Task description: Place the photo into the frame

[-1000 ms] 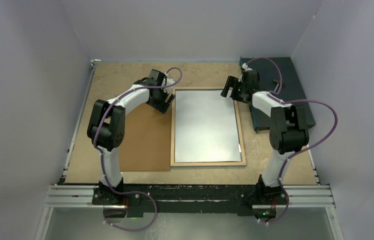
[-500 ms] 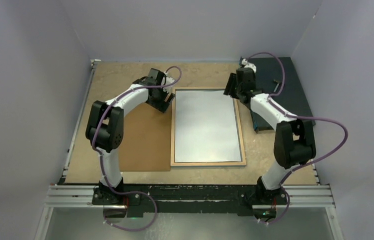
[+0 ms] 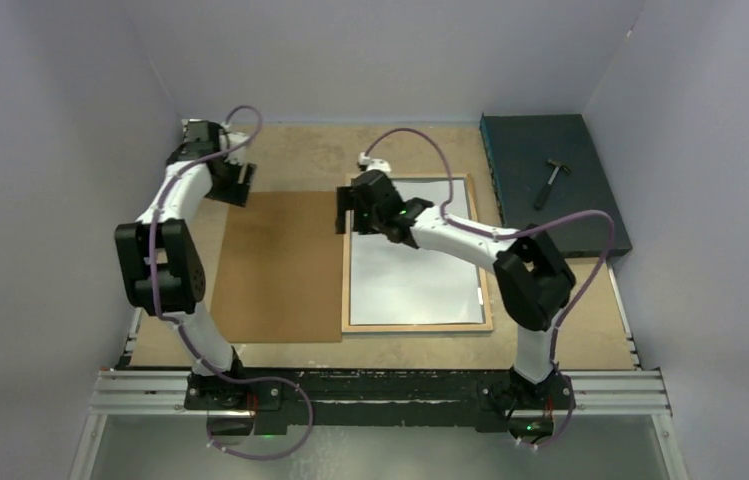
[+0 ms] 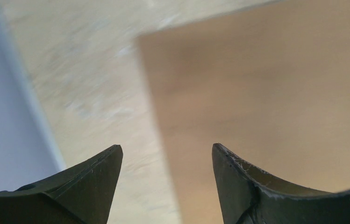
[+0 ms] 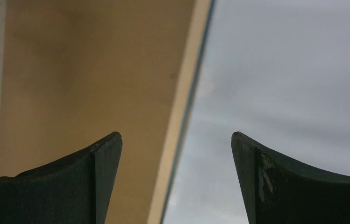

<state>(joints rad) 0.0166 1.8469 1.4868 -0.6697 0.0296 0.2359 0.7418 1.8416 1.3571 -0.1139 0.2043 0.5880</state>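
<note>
Frame (image 3: 415, 326) flat on tabletop (image 3: 390, 150), bare wood side up. Photo (image 3: 415, 270) lies white side up inside its border. Brown board (image 3: 280, 265) lies just left of frame, edges touching or nearly so.

Left end effector (image 3: 233, 185) over board's far left corner, fingers apart, nothing between them; wrist view shows board edge and tabletop below.

Right end effector (image 3: 347, 212) over frame's far left corner, fingers apart, gripping nothing.

Teal slab (image 3: 525, 150) with hammer (image 3: 548, 180) at far right.
</note>
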